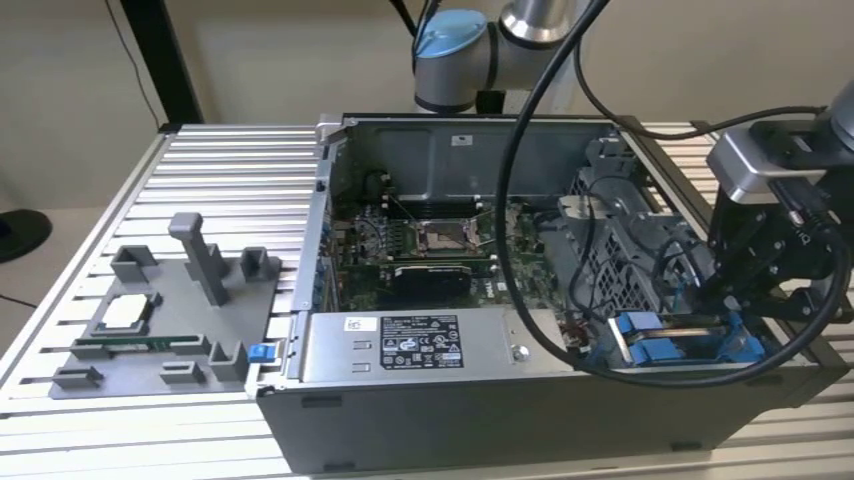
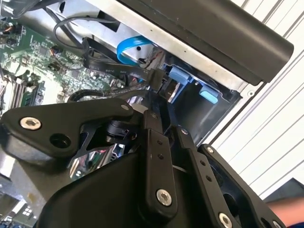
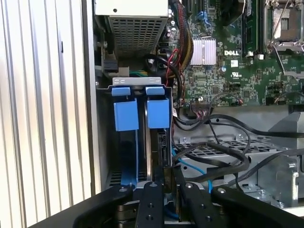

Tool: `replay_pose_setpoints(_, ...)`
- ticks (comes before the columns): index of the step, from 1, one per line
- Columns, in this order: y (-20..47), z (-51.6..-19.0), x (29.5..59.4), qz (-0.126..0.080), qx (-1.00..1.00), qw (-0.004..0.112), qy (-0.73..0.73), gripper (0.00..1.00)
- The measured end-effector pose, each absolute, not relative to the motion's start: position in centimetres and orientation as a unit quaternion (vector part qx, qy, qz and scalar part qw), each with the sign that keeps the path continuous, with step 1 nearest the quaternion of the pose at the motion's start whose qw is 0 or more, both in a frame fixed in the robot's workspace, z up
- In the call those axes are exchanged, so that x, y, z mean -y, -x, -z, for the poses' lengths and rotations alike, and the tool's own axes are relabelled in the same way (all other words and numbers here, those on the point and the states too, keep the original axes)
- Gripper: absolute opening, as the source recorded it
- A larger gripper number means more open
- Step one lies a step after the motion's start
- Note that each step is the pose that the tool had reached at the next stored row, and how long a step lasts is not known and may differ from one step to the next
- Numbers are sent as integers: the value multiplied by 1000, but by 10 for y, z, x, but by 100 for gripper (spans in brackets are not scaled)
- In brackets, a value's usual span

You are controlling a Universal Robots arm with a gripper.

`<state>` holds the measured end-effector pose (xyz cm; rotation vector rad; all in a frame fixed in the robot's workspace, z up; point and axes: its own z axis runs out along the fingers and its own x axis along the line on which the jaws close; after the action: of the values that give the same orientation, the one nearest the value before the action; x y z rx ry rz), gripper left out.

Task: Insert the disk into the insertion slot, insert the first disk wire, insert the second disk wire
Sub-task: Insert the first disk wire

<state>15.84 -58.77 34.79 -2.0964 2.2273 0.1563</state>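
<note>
Blue-framed disk [image 3: 158, 114] seated in insertion slot [image 3: 137, 81], gripper [image 3: 168, 184] close by.

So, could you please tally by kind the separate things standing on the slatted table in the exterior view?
Open computer case: 1
Grey parts fixture: 1
Total: 2

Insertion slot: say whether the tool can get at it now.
Probably yes: the tool hangs right at the insertion slot, the case is open there, and the black cables lie beside it.
</note>
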Motion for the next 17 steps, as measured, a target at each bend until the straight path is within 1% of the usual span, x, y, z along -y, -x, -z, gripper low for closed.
replay_pose_setpoints(5,-158,-345,586,-47,-725,42,686,0)
replay_pose_setpoints(12,-158,-342,586,-44,-723,40,688,0)
replay_pose_setpoints(17,-159,-341,586,-40,-722,44,689,0)
